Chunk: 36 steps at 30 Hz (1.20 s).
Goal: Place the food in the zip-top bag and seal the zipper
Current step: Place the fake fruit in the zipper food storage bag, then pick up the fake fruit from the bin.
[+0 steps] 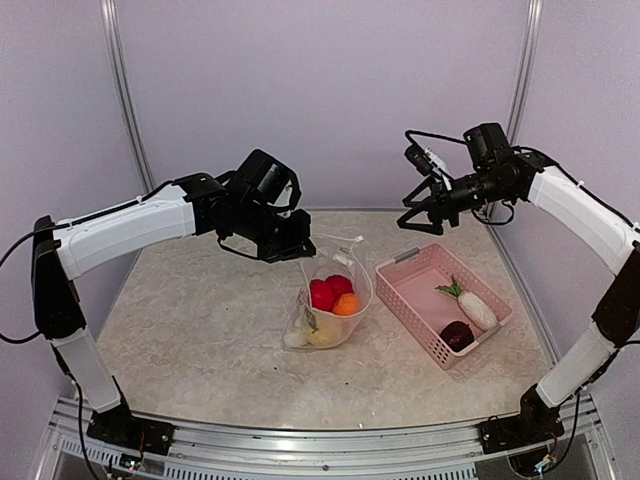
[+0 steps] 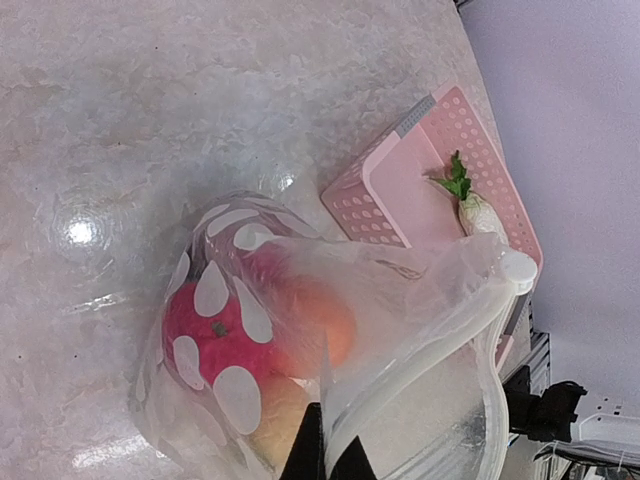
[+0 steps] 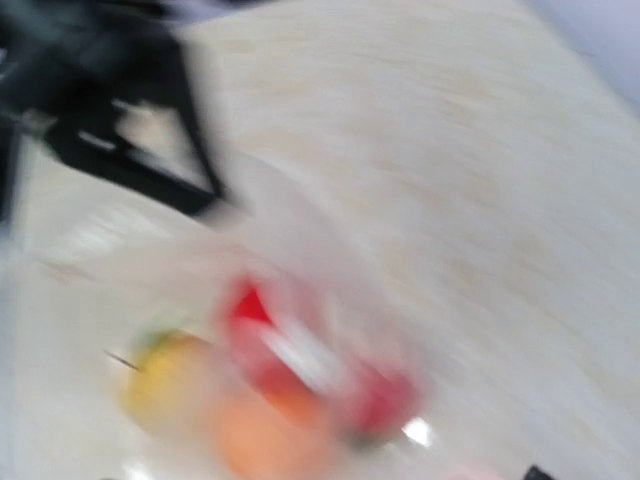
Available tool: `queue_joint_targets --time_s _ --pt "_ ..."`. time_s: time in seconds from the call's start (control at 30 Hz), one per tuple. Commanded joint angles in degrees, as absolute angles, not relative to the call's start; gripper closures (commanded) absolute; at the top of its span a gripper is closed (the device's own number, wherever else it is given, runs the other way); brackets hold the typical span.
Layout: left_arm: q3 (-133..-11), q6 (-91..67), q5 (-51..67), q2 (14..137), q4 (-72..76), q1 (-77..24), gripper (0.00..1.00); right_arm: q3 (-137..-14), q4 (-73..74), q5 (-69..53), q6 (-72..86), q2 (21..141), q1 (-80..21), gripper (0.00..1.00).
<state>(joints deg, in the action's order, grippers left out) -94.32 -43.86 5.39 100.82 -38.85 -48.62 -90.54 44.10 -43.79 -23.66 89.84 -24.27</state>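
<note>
Clear dotted zip-top bag (image 1: 325, 305) pinched at its rim by left jaws; right jaws spread, empty

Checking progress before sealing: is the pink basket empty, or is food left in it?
Not empty: the pink basket holds a white radish and a dark purple piece.
</note>
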Motion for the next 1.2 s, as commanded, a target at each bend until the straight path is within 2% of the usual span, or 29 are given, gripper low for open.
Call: queue_joint_targets --time_s 0.0,0.13,0.33,0.67,1.17 --pt "-91.53 -45.22 7.08 97.59 -36.15 -46.85 1.00 -86.30 51.24 -41.43 -27.26 85.75 -14.20 0.18" --pt "-92.04 -44.72 7.52 98.35 -37.00 -46.88 1.00 -80.75 53.76 -32.49 -30.19 83.48 -9.16 0.20" --pt "-93.01 -44.50 8.35 99.05 -36.96 -46.93 1.00 -70.08 57.32 -22.93 -36.17 79.86 -8.13 0.21" --pt "-94.09 -44.38 7.64 99.05 -37.87 -47.94 1.00 -58.79 57.26 -21.38 -40.88 78.59 -9.05 0.21" --pt "-94.96 -44.12 7.18 98.88 -39.42 -48.85 1.00 -54.67 54.94 -18.91 -41.61 83.92 -12.88 0.14"
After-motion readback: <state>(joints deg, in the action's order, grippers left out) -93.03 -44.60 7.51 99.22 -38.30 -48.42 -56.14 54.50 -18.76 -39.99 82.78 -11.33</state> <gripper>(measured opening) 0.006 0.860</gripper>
